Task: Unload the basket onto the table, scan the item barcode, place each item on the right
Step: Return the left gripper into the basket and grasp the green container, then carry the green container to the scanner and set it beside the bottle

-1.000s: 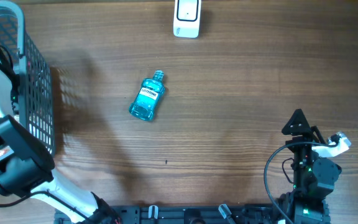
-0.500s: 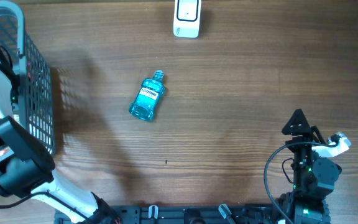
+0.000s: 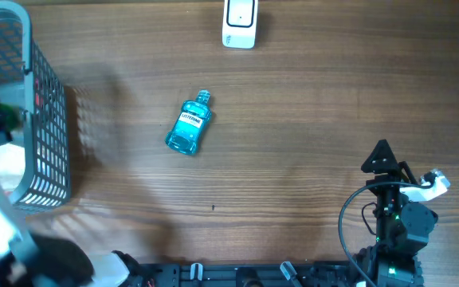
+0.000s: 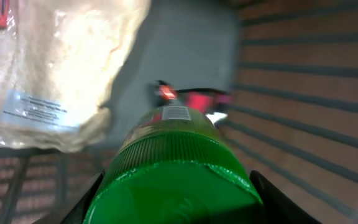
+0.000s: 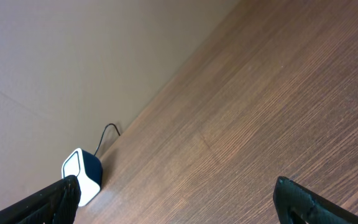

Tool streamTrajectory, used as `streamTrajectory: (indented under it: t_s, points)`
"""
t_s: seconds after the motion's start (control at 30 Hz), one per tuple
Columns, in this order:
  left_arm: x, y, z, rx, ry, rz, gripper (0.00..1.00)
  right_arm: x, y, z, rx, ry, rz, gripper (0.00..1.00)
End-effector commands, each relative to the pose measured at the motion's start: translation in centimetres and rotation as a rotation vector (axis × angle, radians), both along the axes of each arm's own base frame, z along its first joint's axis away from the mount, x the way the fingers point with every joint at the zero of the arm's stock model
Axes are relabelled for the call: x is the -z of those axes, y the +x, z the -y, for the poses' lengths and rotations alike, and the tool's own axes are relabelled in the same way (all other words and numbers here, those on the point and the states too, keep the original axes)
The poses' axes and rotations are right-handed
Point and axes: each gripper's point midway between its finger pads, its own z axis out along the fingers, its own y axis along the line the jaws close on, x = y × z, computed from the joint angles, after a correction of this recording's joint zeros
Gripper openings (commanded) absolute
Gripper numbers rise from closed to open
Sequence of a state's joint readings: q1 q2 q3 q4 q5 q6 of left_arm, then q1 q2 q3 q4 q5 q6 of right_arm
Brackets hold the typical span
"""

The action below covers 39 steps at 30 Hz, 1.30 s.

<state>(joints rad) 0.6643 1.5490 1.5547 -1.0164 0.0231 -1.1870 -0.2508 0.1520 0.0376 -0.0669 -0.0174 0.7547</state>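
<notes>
My left gripper (image 4: 176, 202) is shut on a green-capped bottle (image 4: 179, 168), its dark fingers pressed against both sides of the cap. It hangs inside the grey wire basket (image 3: 50, 119) at the table's left edge. From overhead the left arm is a blur there, with a speck of the green bottle (image 3: 6, 113) showing. The white and black barcode scanner (image 3: 239, 22) stands at the far edge of the table and also shows in the right wrist view as the scanner (image 5: 82, 174). My right gripper (image 5: 179, 199) is open and empty at the near right.
A blue mouthwash bottle (image 3: 190, 123) lies on the wooden table between basket and scanner. In the basket under the green bottle are a clear bag of pale grains (image 4: 55, 68) and a red item (image 4: 197, 99). The basket's mesh wall (image 4: 303, 93) is close on the right.
The left arm has moved inside the basket and is now motion-blurred from overhead, with green showing at its end. The right arm and the mouthwash bottle have not moved.
</notes>
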Motion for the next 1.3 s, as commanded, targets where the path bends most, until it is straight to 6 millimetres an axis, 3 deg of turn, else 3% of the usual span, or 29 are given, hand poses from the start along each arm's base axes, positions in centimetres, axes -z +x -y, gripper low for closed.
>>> streamTrajectory:
  t_s: [0.0, 0.07, 0.1, 0.23, 0.43, 0.6, 0.83, 1.0, 1.27]
  points:
    - [-7.2, -0.8, 1.9, 0.053, 0.038, 0.227, 0.52, -0.3, -0.1, 0.4, 0.019, -0.024, 0.007, 1.00]
    - [-9.4, -0.7, 3.4, 0.104, 0.033, 0.319, 0.52, -0.3, -0.1, 0.4, 0.019, -0.023, 0.007, 1.00]
    - [-13.1, -0.1, 6.4, 0.229, 0.010, 0.479, 0.54, -0.3, -0.1, 0.4, 0.019, -0.024, 0.007, 0.99]
    - [-16.2, 0.4, 10.3, 0.383, -0.018, 0.607, 0.54, -0.3, -0.1, 0.4, 0.019, -0.023, 0.007, 1.00]
    - [-16.7, 1.7, 14.7, 0.523, -0.064, 0.626, 0.56, -0.3, -0.1, 0.4, 0.019, -0.024, 0.007, 1.00]
    - [-16.1, 4.0, 19.5, 0.667, -0.112, 0.615, 0.58, -0.3, -0.1, 0.4, 0.019, -0.024, 0.007, 1.00]
    - [-11.6, 7.5, 26.5, 0.819, -0.166, 0.475, 0.57, -0.3, -0.1, 0.4, 0.019, -0.024, 0.007, 1.00]
    - [-5.3, 10.2, 31.9, 0.937, -0.133, 0.284, 0.57, -0.3, -0.1, 0.4, 0.019, -0.023, 0.007, 1.00]
    - [3.8, 10.6, 39.6, 1.188, -0.126, 0.049, 0.58, -0.3, -0.1, 0.4, 0.019, -0.024, 0.007, 1.00]
